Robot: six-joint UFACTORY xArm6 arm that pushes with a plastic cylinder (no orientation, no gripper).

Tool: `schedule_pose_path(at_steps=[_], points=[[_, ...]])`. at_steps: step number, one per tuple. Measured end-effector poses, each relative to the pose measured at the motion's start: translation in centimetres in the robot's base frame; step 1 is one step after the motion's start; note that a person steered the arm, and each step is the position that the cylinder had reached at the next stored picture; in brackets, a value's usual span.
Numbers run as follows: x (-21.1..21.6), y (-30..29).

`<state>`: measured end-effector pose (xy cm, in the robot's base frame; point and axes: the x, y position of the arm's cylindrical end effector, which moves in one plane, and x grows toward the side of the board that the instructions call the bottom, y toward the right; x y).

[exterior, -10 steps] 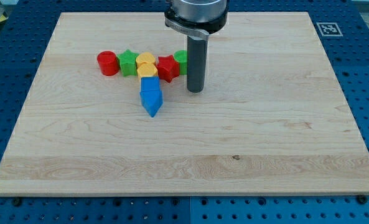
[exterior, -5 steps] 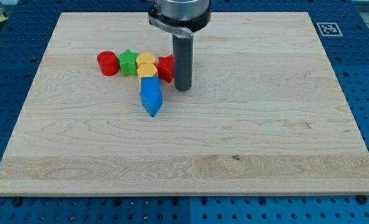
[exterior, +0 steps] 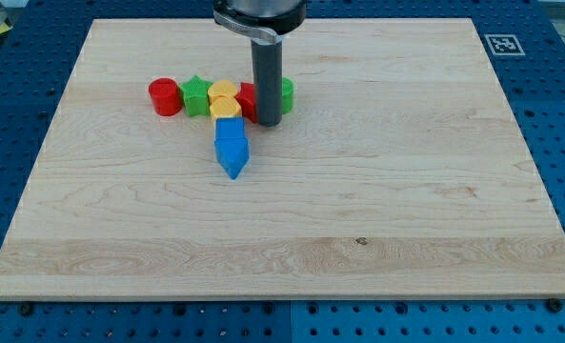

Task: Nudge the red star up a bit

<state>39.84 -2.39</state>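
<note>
While my tip point(exterior: 268, 123) hides the red star point(exterior: 248, 100), yellow blocks point(exterior: 224, 98) crowd beside.

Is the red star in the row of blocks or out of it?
In the row: red star sits between yellow block and green block, behind my tip.

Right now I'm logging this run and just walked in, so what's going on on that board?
A single arm is working with a dark rod. My tip rests on the wooden board directly below the red star, which the rod partly hides, ready to push it toward the view's top. The star sits in a row with a red cylinder, green star, yellow blocks and a green block; blue blocks lie just below.
</note>
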Motion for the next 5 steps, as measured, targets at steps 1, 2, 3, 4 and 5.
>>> schedule_pose_path(at_steps=[1,2,3,4,5], points=[[-0.42,-0.01],[-0.42,-0.01],[-0.42,-0.01],[-0.45,-0.01],[-0.54,-0.01]])
